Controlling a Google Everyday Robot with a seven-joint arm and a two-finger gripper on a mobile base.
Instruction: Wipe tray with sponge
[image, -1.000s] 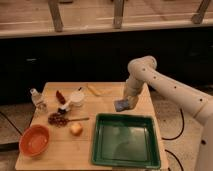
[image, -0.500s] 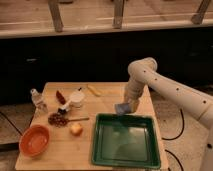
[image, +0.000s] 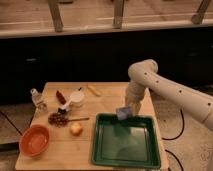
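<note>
Claw: my claw (image: 126, 109) is clenched on the sponge (image: 122, 114), just over the tray's back rim.
Tray: the tray (image: 98, 150) sits at the front right corner of the table (image: 70, 152).
Risk, rim: coming down here, I could catch the rim and tip the tray.
Risk, slide: hard strokes could shove the tray toward the table's edge.
Risk, grip: the soft sponge could twist out of my hold.

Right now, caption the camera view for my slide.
Gripper holds the sponge at the green tray's back edge.
</note>
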